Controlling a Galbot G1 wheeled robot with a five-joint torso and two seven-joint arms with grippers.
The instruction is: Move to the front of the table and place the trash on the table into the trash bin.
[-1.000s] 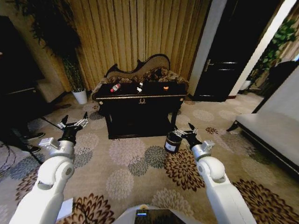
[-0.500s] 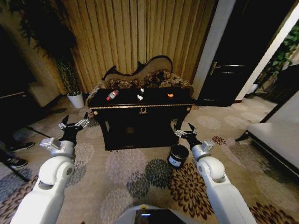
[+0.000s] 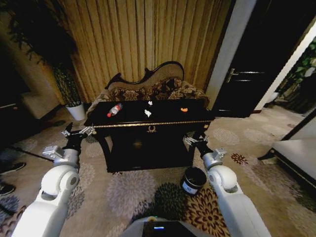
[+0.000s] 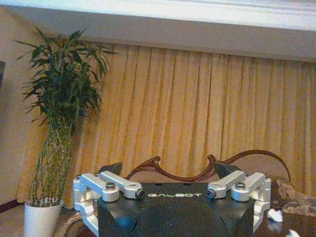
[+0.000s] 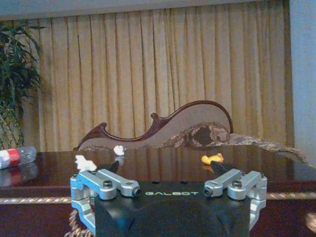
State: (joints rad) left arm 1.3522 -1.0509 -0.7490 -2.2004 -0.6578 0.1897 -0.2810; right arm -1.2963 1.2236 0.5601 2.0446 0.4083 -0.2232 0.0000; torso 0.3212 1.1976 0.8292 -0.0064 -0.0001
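Since the earlier frame the table (image 3: 148, 129) has been brought closer. Both grippers, left (image 3: 78, 134) and right (image 3: 196, 139), are held spread and empty at its front corners. Bottle (image 3: 114, 109) and scraps (image 3: 147, 113) lie on top. Bin (image 3: 193, 179), apparently beside the right arm, may be struck by further advance.

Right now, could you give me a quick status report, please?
Both tools open, empty, short of the table. Bottle and paper scraps on top. Trash bin on floor beside right arm.
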